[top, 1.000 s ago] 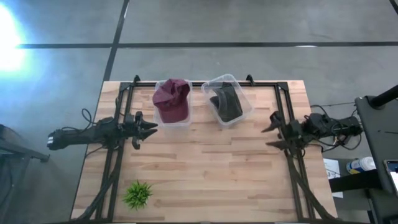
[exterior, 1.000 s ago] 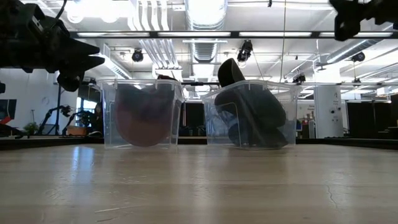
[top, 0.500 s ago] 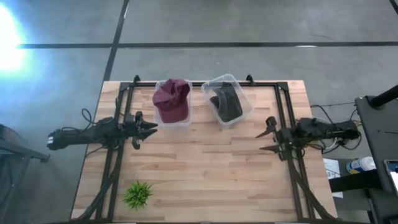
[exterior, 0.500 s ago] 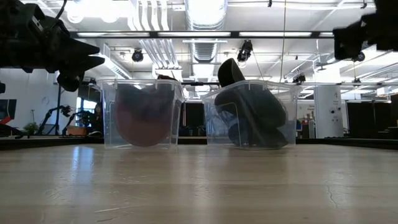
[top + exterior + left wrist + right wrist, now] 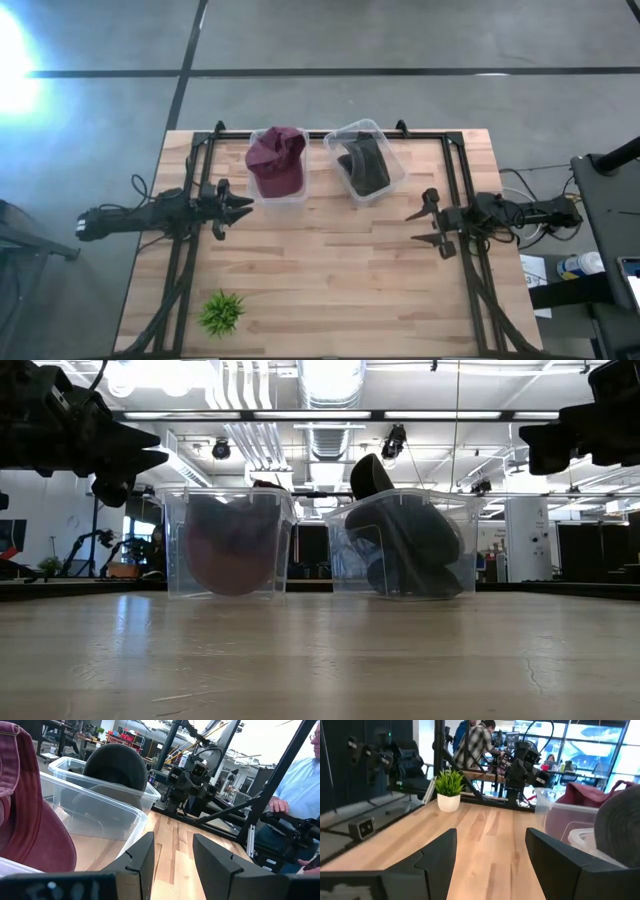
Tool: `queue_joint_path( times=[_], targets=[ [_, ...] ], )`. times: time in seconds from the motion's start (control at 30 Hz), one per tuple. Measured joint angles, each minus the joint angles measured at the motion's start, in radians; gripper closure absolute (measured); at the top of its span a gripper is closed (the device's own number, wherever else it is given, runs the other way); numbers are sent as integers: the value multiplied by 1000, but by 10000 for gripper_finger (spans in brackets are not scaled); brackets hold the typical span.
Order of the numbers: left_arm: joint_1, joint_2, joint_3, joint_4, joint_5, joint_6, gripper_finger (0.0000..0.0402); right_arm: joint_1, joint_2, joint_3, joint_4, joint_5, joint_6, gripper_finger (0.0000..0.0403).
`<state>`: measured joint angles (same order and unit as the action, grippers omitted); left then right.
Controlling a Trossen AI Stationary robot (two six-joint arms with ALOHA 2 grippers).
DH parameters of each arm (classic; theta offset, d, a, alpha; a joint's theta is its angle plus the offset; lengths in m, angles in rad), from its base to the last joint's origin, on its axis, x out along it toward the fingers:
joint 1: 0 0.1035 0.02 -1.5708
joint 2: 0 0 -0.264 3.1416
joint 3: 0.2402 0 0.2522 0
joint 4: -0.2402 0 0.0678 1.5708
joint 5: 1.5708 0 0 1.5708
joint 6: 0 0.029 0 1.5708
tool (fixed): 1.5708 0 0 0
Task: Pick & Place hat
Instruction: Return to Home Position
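A maroon cap sits in a clear plastic bin near the table's far edge; beside it a black cap sits in a second clear bin, its crown sticking up above the rim. My left gripper hovers open just left of the maroon cap's bin. My right gripper hovers open at the table's right side, near of the black cap's bin. Both hold nothing. In the left wrist view the maroon cap and black cap show close by.
A small potted plant stands at the table's near left corner. Black frame rails run along both table sides. Bare wood lies between the arms. A person in a light shirt sits beyond the table's right side.
My right gripper has moved toward the table's near edge and a little toward the middle, staying open and above the table. The left arm and both caps have kept still.
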<state>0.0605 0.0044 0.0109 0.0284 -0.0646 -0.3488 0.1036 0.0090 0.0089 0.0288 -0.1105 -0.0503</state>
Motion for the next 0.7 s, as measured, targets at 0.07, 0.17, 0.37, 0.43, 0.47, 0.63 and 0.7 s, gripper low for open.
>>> queue_joint_path(
  times=[0.07,0.17,0.37,0.43,0.47,0.63,0.7],
  targets=[
    [0,0,0,0,0,0,273,0,0,0,0,1,-33,170],
    [0,0,0,0,0,0,273,0,0,0,0,2,-24,170],
    [0,0,0,0,0,0,273,0,0,0,0,3,67,170],
    [0,0,0,0,0,0,273,0,0,0,0,3,101,170],
    [0,0,0,0,0,0,273,1,0,0,0,4,114,170],
    [0,0,0,0,0,0,273,1,0,0,0,4,153,170],
    [0,0,0,0,0,0,273,1,1,0,-1,4,150,170]
  ],
)
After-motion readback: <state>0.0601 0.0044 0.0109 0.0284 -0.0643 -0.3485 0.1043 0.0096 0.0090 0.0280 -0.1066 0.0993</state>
